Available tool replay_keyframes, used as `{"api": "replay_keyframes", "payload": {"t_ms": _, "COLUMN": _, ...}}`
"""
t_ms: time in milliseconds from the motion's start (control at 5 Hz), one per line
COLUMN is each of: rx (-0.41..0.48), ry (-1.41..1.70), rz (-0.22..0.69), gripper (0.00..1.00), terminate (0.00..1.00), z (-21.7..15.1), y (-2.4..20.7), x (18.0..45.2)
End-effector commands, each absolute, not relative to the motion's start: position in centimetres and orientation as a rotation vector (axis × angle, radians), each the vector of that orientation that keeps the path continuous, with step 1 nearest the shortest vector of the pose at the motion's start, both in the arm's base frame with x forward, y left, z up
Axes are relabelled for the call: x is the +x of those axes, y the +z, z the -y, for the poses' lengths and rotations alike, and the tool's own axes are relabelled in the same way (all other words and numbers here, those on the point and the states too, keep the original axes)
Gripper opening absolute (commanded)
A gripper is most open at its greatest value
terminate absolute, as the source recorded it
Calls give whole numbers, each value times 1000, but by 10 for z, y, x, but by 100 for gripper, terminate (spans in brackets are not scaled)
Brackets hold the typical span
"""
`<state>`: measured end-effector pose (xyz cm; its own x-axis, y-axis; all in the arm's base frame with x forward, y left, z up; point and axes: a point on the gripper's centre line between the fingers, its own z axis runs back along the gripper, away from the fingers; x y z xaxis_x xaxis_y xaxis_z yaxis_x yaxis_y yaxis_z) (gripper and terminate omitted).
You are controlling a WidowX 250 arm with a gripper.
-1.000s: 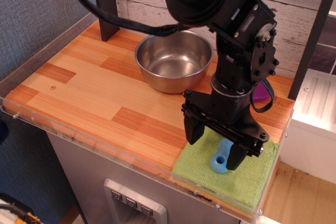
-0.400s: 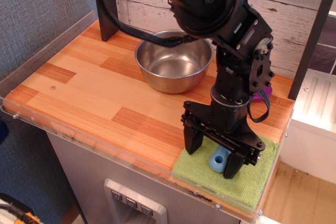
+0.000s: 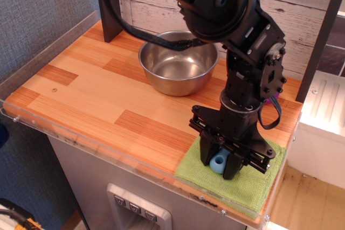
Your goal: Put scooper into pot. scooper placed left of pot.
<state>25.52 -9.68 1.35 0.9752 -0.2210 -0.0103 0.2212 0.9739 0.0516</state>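
The scooper (image 3: 218,163) lies on a green cloth (image 3: 245,184) at the front right of the counter; only its light-blue handle end with the hole shows, the grey cup head is hidden under the arm. My gripper (image 3: 219,164) is down on the cloth with its two black fingers closed against the handle's sides. The pot (image 3: 178,62), a shiny steel bowl, stands empty at the back middle, well behind and left of the gripper.
A purple object (image 3: 274,96) peeks out behind the arm at the right. A dark post (image 3: 109,9) stands at the back left. The counter has a clear plastic lip (image 3: 108,154) along its front edge and a white cabinet (image 3: 323,127) beside it.
The gripper has lowered a little and its fingers have closed from wide open onto the scooper's blue handle. The pot has not moved.
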Motion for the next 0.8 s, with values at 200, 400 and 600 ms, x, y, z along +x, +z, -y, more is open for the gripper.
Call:
{"api": "replay_keyframes", "payload": {"t_ms": 200, "rx": -1, "ry": -161, "rz": 162, "gripper": 0, "terminate": 0, "z": 53, "y": 101, "x": 268}}
{"api": "replay_keyframes", "payload": {"t_ms": 400, "rx": 52, "ry": -78, "rz": 131, "gripper": 0, "terminate": 0, "z": 4, "y": 112, "x": 286}}
{"api": "replay_keyframes", "payload": {"t_ms": 600, "rx": 112, "ry": 10, "rz": 111, "gripper": 0, "terminate": 0, "z": -46, "y": 104, "x": 308}}
